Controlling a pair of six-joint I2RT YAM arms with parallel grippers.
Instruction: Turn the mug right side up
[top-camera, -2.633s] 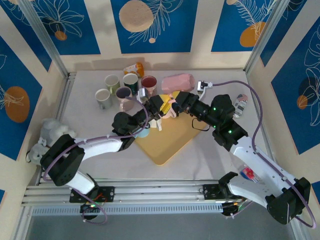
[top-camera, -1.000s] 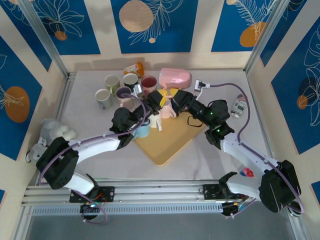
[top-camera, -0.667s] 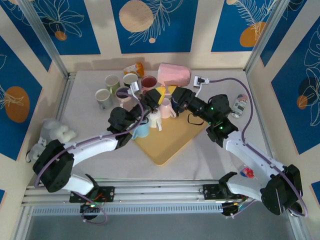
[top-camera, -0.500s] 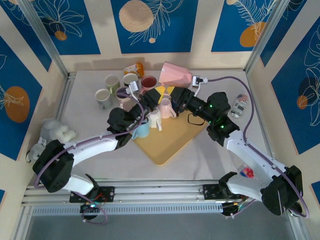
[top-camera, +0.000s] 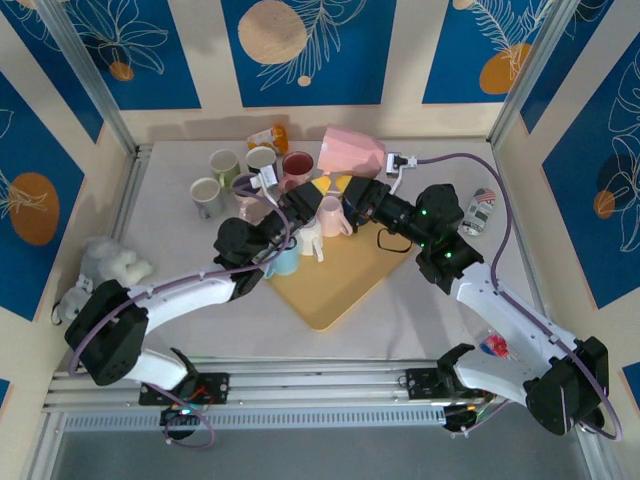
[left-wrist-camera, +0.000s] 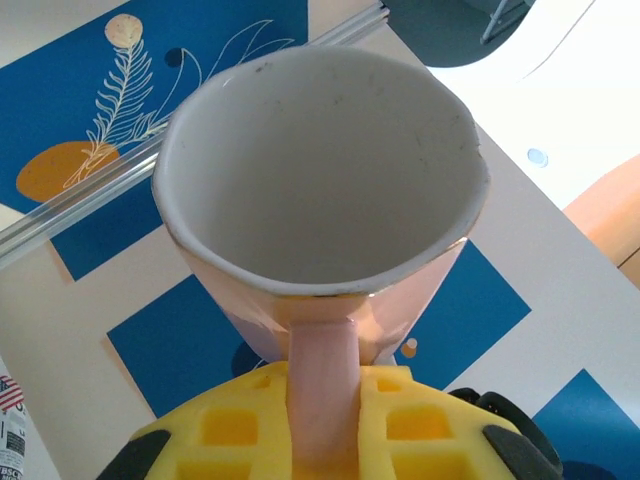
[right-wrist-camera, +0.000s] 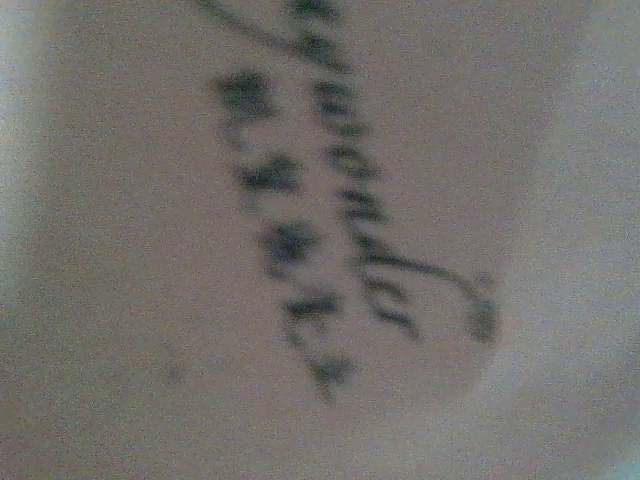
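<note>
The pink mug (top-camera: 355, 152) is lifted off the table at the back middle and hangs tilted. In the left wrist view the mug (left-wrist-camera: 320, 190) faces the camera with its white inside and gold rim, and its handle (left-wrist-camera: 322, 385) runs down between the yellow fingers (left-wrist-camera: 215, 430). My left gripper (top-camera: 322, 190) is shut on that handle. My right gripper (top-camera: 350, 197) sits right beside it under the mug. The right wrist view is pressed against a blurred pale mug surface (right-wrist-camera: 320, 240) with black writing, so its jaws are hidden.
A yellow tray (top-camera: 345, 280) holds a small pink mug (top-camera: 333, 215), a white mug (top-camera: 308, 238) and a blue mug (top-camera: 285, 260). Several mugs (top-camera: 222, 165) and an orange bottle (top-camera: 270, 135) stand at the back left. A plush toy (top-camera: 115, 265) lies left, a can (top-camera: 482, 210) right.
The pink mug has risen from lying near the table's back and tipped up. Both grippers have moved back and up with it.
</note>
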